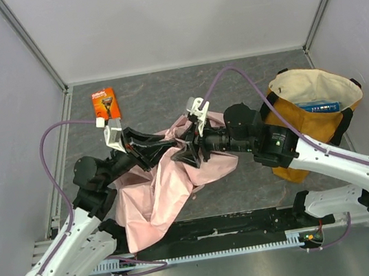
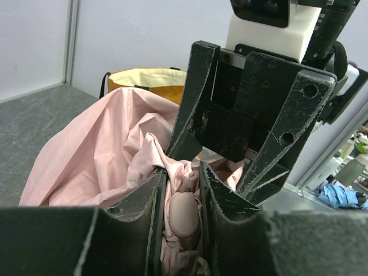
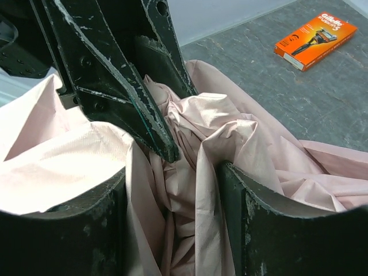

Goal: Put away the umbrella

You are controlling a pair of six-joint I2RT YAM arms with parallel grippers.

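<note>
The pale pink umbrella (image 1: pixel 153 199) is held up crumpled, well above the middle of the table, its fabric spread toward the near edge. My left gripper (image 1: pixel 171 144) is shut on the umbrella's small pink handle (image 2: pixel 183 211), with folds of fabric (image 2: pixel 98 149) round it. My right gripper (image 1: pixel 189 152) faces it from the right. Its jaws stand apart, astride a bunch of the pink fabric (image 3: pixel 190 144), and its fingers (image 3: pixel 241 218) touch the cloth. The two grippers nearly touch tip to tip. The shaft and ribs are hidden under the fabric.
A mustard-yellow tote bag (image 1: pixel 308 130) stands open at the right with a blue item (image 1: pixel 319 107) inside; it also shows in the left wrist view (image 2: pixel 146 77). An orange razor box (image 1: pixel 105 103) lies at the far left, and shows in the right wrist view (image 3: pixel 315 39).
</note>
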